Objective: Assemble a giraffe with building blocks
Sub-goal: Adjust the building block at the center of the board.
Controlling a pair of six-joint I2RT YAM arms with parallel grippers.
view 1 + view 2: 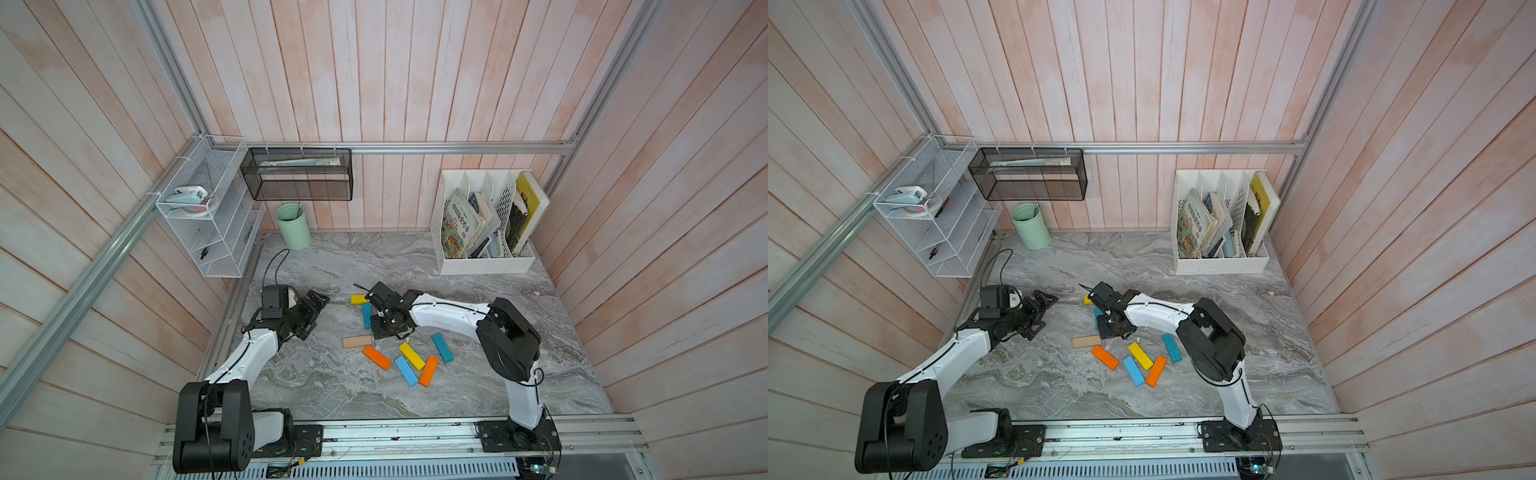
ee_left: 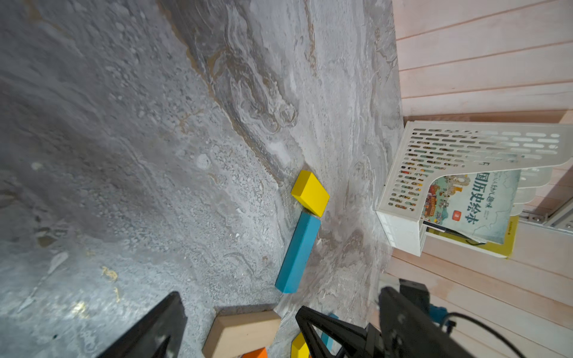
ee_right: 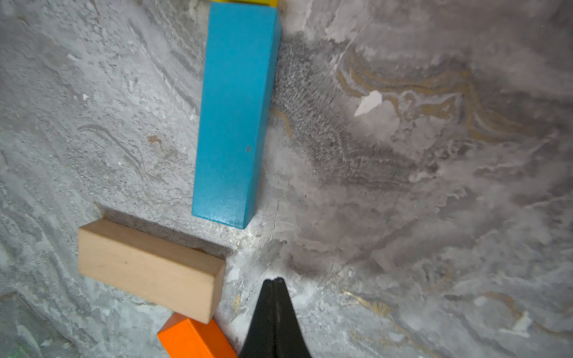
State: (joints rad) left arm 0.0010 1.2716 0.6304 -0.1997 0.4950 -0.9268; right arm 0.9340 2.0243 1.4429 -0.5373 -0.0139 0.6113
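Note:
The building blocks lie loose on the marble table. A yellow block (image 1: 358, 299) lies crosswise at the far end of a teal block (image 1: 366, 316), and a tan block (image 1: 356, 341) lies just nearer. Nearer still are an orange block (image 1: 376, 357), a second yellow (image 1: 412, 355), a light blue (image 1: 406, 371), a second orange (image 1: 429, 371) and a second teal (image 1: 441, 347). No giraffe figure shows. My right gripper (image 3: 274, 280) is shut and empty, tip down beside the tan block's (image 3: 148, 268) end. My left gripper (image 1: 318, 313) hangs open and empty to the left.
A white file rack (image 1: 482, 262) with books stands at the back right. A green cup (image 1: 294, 226) stands at the back left under a black mesh basket (image 1: 297, 174). A white wire shelf (image 1: 216, 232) hangs on the left wall.

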